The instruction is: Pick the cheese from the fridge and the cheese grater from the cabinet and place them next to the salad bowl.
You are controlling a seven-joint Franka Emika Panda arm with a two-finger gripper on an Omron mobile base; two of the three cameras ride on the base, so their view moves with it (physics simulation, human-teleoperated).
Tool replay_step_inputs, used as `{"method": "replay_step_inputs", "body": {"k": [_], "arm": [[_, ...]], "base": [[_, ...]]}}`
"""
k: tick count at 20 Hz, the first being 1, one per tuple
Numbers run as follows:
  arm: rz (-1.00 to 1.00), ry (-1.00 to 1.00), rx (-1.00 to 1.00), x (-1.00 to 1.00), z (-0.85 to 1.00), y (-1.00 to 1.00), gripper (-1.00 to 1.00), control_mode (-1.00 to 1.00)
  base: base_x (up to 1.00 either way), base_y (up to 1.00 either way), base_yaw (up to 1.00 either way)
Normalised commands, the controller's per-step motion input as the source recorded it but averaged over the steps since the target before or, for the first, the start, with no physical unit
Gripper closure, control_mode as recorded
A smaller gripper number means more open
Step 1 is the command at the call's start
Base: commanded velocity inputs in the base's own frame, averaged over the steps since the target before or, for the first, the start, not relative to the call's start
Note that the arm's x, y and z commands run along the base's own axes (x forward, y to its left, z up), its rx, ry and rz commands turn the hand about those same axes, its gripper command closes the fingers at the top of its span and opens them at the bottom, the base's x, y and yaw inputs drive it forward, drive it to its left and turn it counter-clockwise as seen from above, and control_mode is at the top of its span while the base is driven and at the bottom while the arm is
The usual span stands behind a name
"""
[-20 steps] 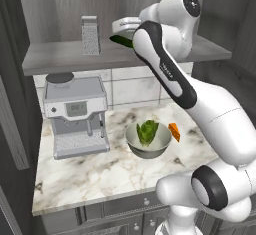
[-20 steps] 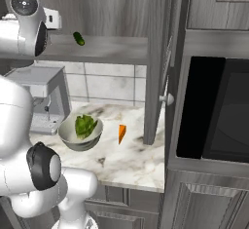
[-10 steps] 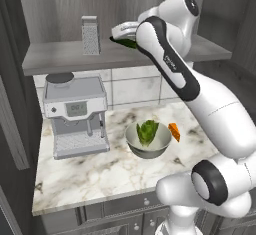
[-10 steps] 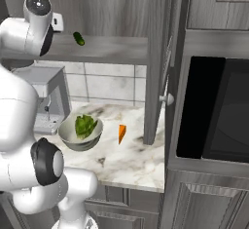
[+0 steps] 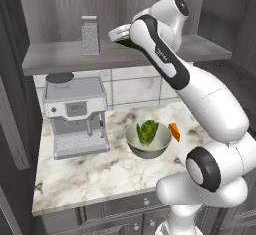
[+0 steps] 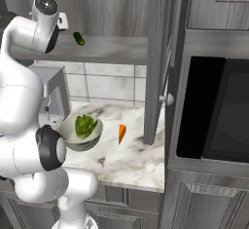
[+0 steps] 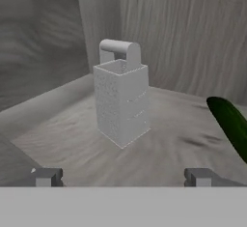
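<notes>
My gripper (image 7: 121, 177) is up on the cabinet (image 5: 60, 61) shelf, and my jaws are spread wide with nothing between them. The grater (image 7: 120, 95) stands straight up in front of my jaws, a bit ahead and apart from them, not touching. Its handle is on top and one corner points at me. It sits on the grey shelf with the wood wall close behind it. To the right of my jaws lies a dark green thing (image 7: 230, 124), long and shiny, near my right fingertip (image 7: 198, 177) but I cannot tell if it touches. From the left base view, my hand (image 5: 120, 33) is on the shelf just beside the grater (image 5: 90, 35), which is on its left. Far below my jaws is the counter (image 5: 75, 179). The bowl (image 5: 148, 139) sits there with green leaves in it. The cheese (image 5: 174, 131) is a small orange wedge just beside the bowl, on its right. A coffee machine (image 5: 76, 116) stands on the counter under the grater, well apart from the bowl. From the right base view I see the bowl (image 6: 80, 131) and the cheese (image 6: 121, 133) near each other on the counter, and the green thing (image 6: 79, 39) up on the shelf.
</notes>
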Motion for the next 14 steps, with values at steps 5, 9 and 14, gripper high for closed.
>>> {"method": "replay_step_inputs", "body": {"k": [5, 9, 14], "arm": [[0.03, 0.0, -0.03, 0.37, -0.06, 0.13, -1.0, -1.0], [0.04, 0.0, 0.0, 0.23, -0.1, 0.15, -1.0, -1.0], [0.03, 0.0, 0.0, 0.16, -0.17, 0.12, -1.0, -1.0]], "base": [[0.0, 0.0, 0.0], [0.0, 0.0, 0.0], [0.0, 0.0, 0.0]]}}
